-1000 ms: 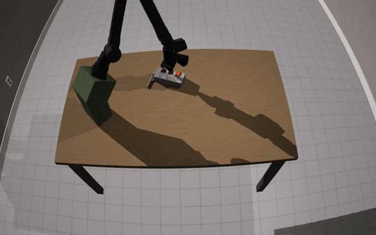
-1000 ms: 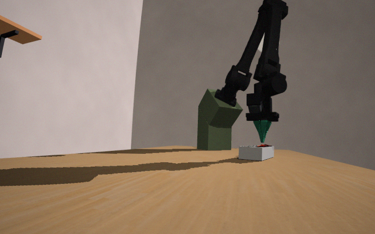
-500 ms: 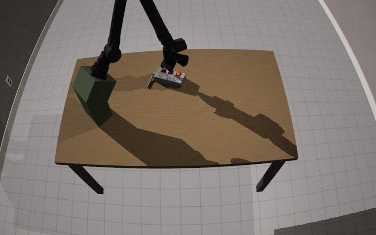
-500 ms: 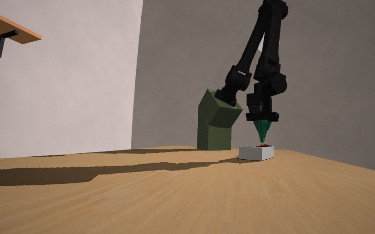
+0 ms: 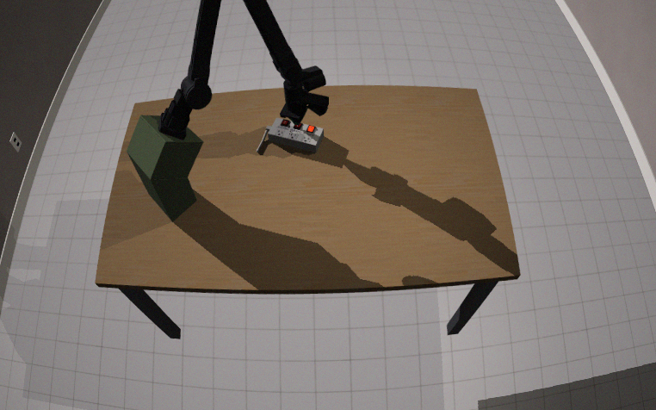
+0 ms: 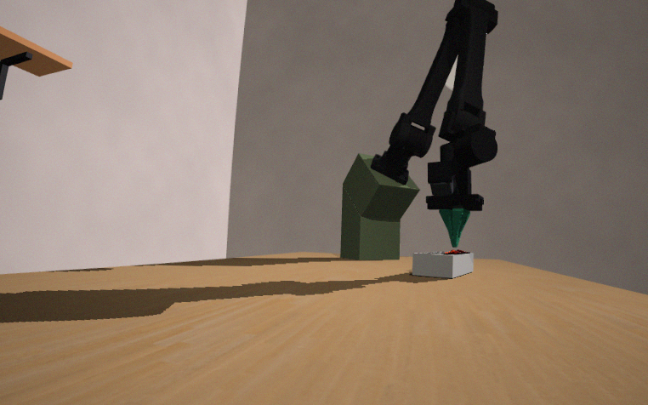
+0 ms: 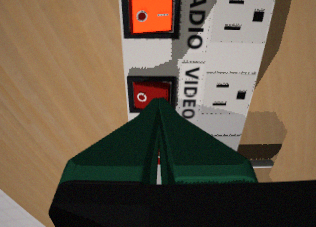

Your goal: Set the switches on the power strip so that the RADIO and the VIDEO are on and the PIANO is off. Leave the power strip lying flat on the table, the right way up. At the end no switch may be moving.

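Note:
A grey power strip (image 5: 295,134) lies flat on the wooden table, right way up; it also shows in the exterior view (image 6: 442,264). In the wrist view the RADIO switch (image 7: 152,13) glows bright orange-red. The VIDEO switch (image 7: 152,92) below it is darker red. The PIANO switch is hidden under my fingers in the wrist view; in the top view the left switch (image 5: 284,122) looks dark. My gripper (image 7: 158,107) has green fingers, shut and empty. Its tip (image 6: 454,242) hangs just above the strip, at the near edge of the VIDEO switch.
A dark green block (image 5: 164,160) carries the arm's base at the table's left side. A short grey cable stub (image 5: 262,141) sticks out from the strip's left end. A wooden shelf (image 6: 12,48) hangs on the wall.

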Controlling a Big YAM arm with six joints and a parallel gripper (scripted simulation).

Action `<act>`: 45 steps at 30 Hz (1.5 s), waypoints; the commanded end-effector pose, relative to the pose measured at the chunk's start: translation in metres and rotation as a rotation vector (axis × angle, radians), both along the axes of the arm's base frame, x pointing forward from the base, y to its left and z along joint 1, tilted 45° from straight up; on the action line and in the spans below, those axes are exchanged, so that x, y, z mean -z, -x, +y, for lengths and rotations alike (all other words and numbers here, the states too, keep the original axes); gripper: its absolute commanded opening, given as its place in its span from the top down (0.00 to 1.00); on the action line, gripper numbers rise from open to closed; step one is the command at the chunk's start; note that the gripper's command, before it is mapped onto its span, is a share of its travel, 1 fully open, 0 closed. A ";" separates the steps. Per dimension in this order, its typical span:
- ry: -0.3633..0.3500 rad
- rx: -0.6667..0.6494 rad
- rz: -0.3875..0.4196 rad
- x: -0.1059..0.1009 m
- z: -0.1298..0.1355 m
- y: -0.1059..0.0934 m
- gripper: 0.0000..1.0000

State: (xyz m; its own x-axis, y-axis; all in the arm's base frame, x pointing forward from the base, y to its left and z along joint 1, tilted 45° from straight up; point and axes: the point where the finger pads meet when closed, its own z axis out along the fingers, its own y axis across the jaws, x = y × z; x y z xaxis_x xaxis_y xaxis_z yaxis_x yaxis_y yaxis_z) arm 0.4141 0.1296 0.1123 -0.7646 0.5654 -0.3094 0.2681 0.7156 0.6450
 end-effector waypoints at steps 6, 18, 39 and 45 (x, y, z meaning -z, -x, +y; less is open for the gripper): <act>-0.010 0.004 -0.007 -0.003 0.005 0.001 1.00; -0.010 0.004 -0.007 -0.003 0.005 0.001 1.00; -0.010 0.004 -0.007 -0.003 0.005 0.001 1.00; -0.011 0.004 -0.008 -0.003 0.005 0.002 1.00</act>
State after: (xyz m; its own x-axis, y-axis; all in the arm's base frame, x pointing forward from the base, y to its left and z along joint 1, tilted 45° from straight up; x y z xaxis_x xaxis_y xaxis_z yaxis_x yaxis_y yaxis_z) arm 0.4120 0.1304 0.1107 -0.7657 0.5659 -0.3056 0.2709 0.7147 0.6448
